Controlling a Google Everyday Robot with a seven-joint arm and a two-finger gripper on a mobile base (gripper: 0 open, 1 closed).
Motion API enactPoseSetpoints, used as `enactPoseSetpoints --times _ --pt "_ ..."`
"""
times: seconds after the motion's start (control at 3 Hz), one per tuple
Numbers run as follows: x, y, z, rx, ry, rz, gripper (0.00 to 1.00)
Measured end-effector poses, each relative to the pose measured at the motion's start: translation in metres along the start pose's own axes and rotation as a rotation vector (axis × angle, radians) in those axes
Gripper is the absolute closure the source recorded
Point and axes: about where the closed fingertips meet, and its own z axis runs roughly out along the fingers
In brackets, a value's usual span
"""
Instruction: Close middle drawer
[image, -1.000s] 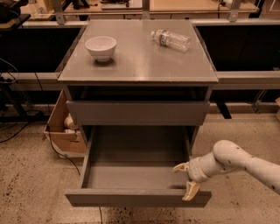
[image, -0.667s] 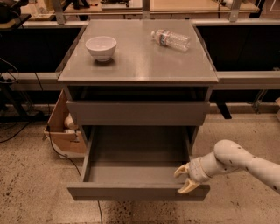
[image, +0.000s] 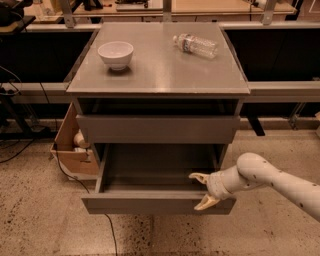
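My claw is low in the picture, at about 5 o'clock, on the right end of the middle drawer. It is spread wide and not squeezing anything. One finger pokes over the inside of the drawer. The other finger hangs down in front of the flat front board. The top edge of the board sits between them.

To do this step well, I think I should push the front board straight toward 12 o'clock, back into the cabinet. I am pushing near the right end, not the middle, so the drawer could twist and get stuck. A slow, even push should keep it straight. I should also lift my inside finger out before the drawer goes all the way in, or it may get pinched under the drawer above.

The middle drawer is at 6 o'clock, pulled out a long way toward me. It is a wide, deep grey box. Its front is plain and flat, with no handle. I can see nothing inside it.

On the tabletop a white bowl stands at 11 o'clock and a water bottle lies on its side at 1 o'clock. They are far from my claw.
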Motion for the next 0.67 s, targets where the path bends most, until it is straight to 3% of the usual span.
enactPoseSetpoints --times 0.33,0.67 --pt "-0.007 -0.023 0.009 0.025 -0.023 -0.032 0.02" --pt "-0.013 -0.040 0.018 0.049 -0.050 -0.054 0.20"
